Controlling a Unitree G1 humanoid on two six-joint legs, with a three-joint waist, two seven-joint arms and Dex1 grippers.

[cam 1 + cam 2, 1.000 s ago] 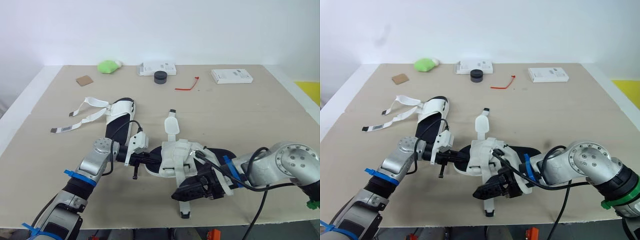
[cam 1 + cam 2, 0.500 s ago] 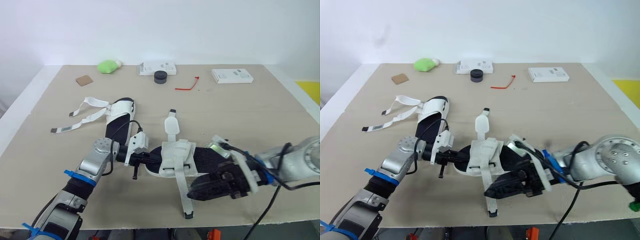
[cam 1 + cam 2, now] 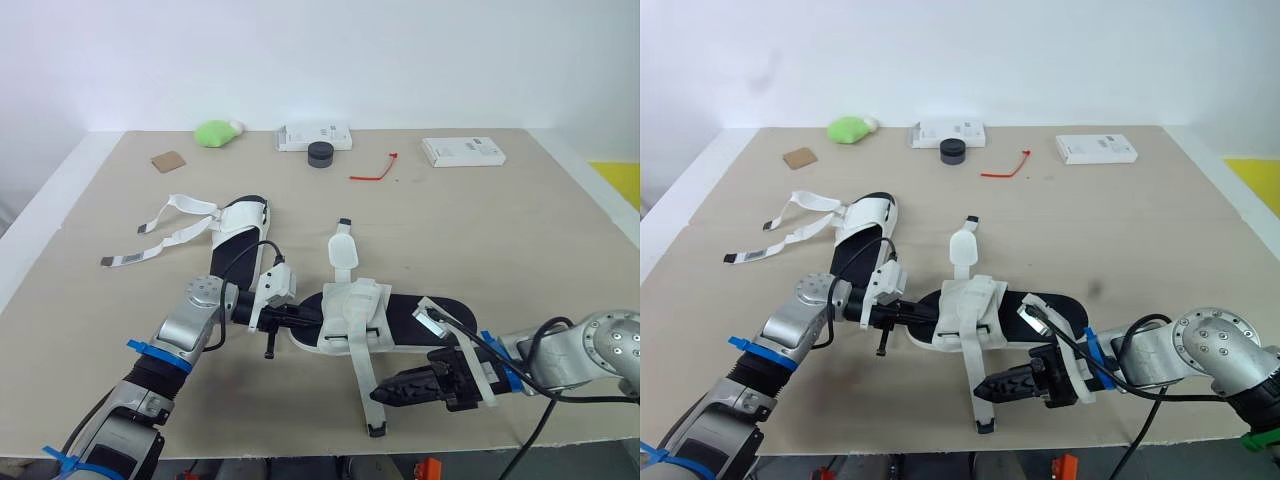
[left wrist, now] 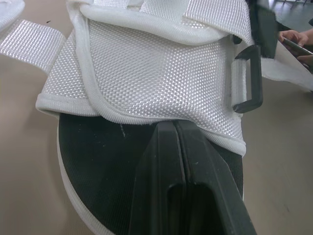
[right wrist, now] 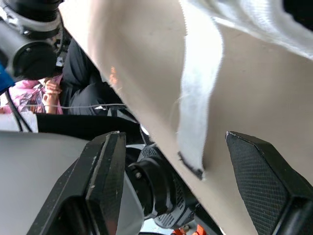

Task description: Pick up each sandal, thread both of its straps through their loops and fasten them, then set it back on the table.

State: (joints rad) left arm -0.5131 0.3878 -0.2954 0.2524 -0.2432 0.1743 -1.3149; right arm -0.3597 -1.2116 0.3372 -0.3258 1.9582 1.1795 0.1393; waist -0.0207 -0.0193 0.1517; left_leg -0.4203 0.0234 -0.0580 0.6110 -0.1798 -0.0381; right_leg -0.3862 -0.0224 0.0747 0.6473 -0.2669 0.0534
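Your left gripper [image 3: 292, 316] is closed, its tips resting on the toe of the near sandal [image 3: 400, 317] in the middle, probably to pin it. Your right gripper [image 3: 386, 393] is spread wide at the loose strap [image 3: 362, 375], which trails toward the near edge. It looks lined up for a pinch. There are 2 sandals. The far sandal [image 3: 238, 230], on the left, has 2 straps undone.
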